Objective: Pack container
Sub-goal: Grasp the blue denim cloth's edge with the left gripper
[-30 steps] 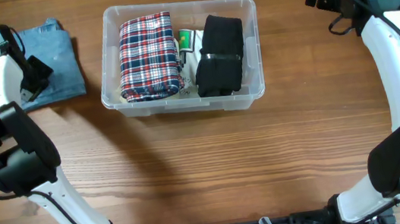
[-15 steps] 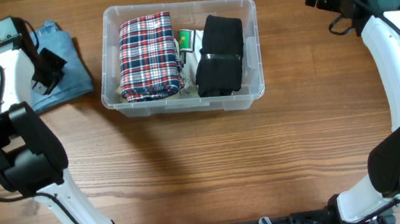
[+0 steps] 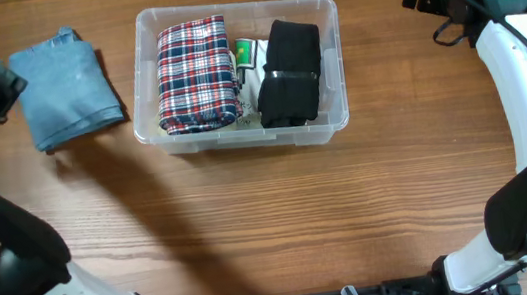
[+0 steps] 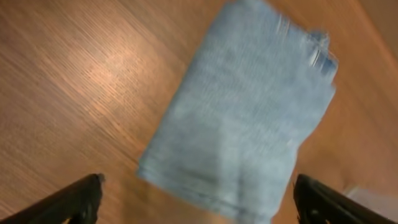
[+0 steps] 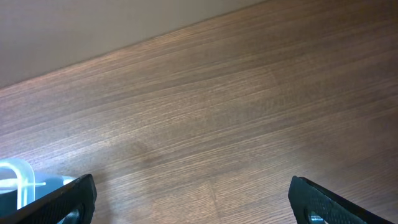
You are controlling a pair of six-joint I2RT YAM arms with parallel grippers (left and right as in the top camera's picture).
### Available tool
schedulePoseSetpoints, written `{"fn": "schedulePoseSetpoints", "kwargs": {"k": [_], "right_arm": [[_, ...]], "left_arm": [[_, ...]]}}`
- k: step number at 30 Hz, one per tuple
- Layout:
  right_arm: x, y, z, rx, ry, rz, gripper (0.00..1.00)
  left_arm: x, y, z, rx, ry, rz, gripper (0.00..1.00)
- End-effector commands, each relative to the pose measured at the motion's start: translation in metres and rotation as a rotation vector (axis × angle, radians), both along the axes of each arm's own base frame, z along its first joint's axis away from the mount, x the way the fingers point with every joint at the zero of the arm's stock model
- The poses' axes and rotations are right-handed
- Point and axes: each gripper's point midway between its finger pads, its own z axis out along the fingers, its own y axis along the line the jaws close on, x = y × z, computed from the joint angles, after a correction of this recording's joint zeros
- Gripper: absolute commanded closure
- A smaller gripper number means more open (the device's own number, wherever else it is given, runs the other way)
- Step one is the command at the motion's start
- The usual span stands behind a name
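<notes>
1. Left gripper (image 4: 198,193) is seen with jaws spread wide and nothing between them. It is held above the bench (image 3: 303,223) at the far left edge.
2. Folded blue denim garment (image 3: 67,86) is seen just under and beside that gripper, flat on the bench. The wrist view is blurred, and no contact is made out.
3. Container (image 3: 231,6) is placed at top centre of the bench, close to the right of the denim but apart from it.
4. Inside it, a folded plaid garment (image 3: 196,73) is laid in the left half and a black folded garment (image 3: 290,72) in the right half. A small white-and-green item (image 3: 246,54) is wedged between them and cannot be identified.
5. Right gripper (image 5: 189,199) is seen fully open and empty over bare wood, well away at the far right.
6. Progress, as judged: two garments are packed and one is not, so roughly two thirds is done. The denim is not yet grasped. It would probably need to be laid on top, since the floor of the container looks filled.
</notes>
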Motion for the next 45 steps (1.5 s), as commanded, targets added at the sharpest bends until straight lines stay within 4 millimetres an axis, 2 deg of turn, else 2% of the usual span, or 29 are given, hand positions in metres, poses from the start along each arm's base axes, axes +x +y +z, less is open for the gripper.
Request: {"fn": "schedulePoseSetpoints", "kwargs": {"k": [1, 4, 9, 12, 18, 24, 31, 38, 45], "right_arm": [[0.001, 0.001, -0.009, 0.015, 0.017, -0.009, 0.0], [0.001, 0.001, -0.009, 0.015, 0.017, -0.008, 0.0], [0.001, 0.001, -0.009, 0.015, 0.017, -0.008, 0.0], [0.001, 0.001, -0.009, 0.015, 0.017, -0.009, 0.0], [0.001, 0.001, -0.009, 0.015, 0.017, -0.009, 0.0], [0.001, 0.001, -0.009, 0.015, 0.017, -0.008, 0.0], [0.001, 0.001, -0.009, 0.015, 0.017, -0.008, 0.0], [0.001, 0.001, -0.009, 0.015, 0.017, -0.009, 0.0], [0.001, 0.001, -0.009, 0.015, 0.017, -0.008, 0.0]], "left_arm": [[-0.001, -0.003, -0.028, -0.177, -0.056, -0.158, 0.0], [-0.003, -0.002, -0.043, -0.319, -0.111, -0.181, 0.0], [-0.003, -0.006, -0.07, -0.442, -0.13, -0.202, 0.0], [0.0, -0.004, -0.079, -0.432, -0.136, -0.22, 0.0], [0.018, 0.01, -0.084, -0.367, -0.201, -0.24, 0.01], [0.026, 0.018, -0.112, -0.359, -0.207, -0.242, 0.01], [0.038, 0.025, -0.114, -0.313, -0.251, -0.257, 0.02], [0.045, 0.001, -0.141, -0.376, -0.226, -0.293, 0.0], [0.057, -0.031, -0.156, -0.403, -0.203, -0.352, 0.0]]}}
